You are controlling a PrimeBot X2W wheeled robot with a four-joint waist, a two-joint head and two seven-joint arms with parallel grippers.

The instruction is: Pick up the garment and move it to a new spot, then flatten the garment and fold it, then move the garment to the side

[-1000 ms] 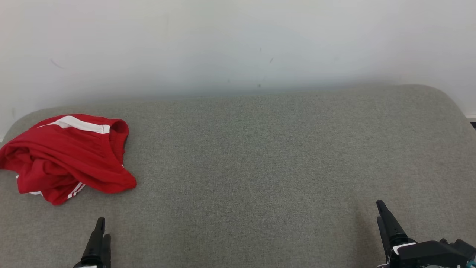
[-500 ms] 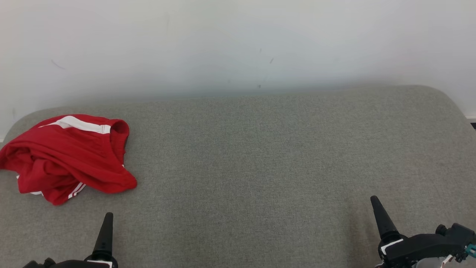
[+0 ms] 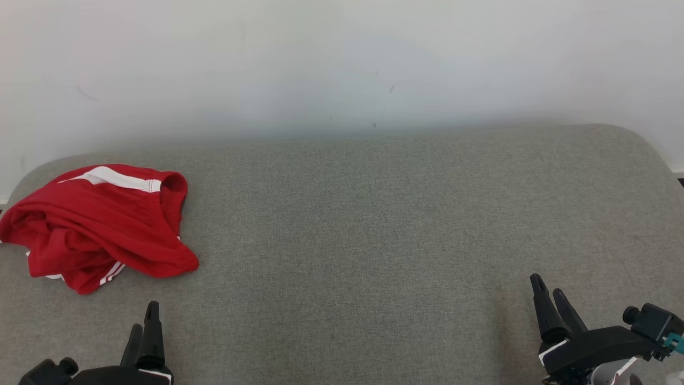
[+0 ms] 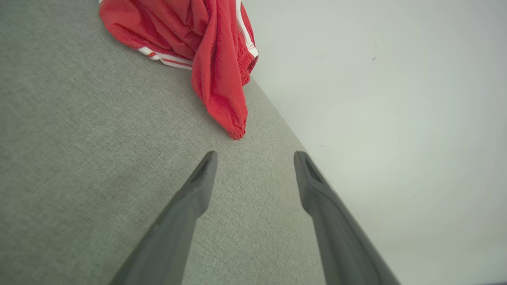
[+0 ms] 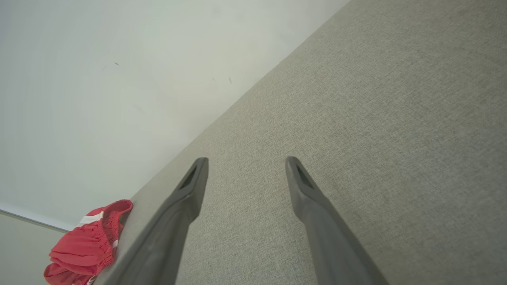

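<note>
The garment [image 3: 99,224] is red with white stripes and lies crumpled at the far left of the grey cloth surface [image 3: 374,224]. In the left wrist view the garment [image 4: 206,51] lies ahead of my left gripper [image 4: 255,156], well apart from its open, empty fingers. In the head view my left gripper [image 3: 145,321] stands below the garment at the lower left. My right gripper [image 3: 548,286] stands open and empty at the lower right, far from the cloth. The right wrist view shows the garment [image 5: 89,245] small at the lower left and my right gripper [image 5: 245,162] over bare surface.
A plain white wall [image 3: 342,64] rises right behind the grey surface. The surface has rounded far corners and drops off at the left and right ends. Wide bare fabric stretches from the garment to the right end.
Both grippers have rolled at the wrist, so both fingers of each now show in the head view. The left gripper shifted slightly right and up. The garment has not moved.
</note>
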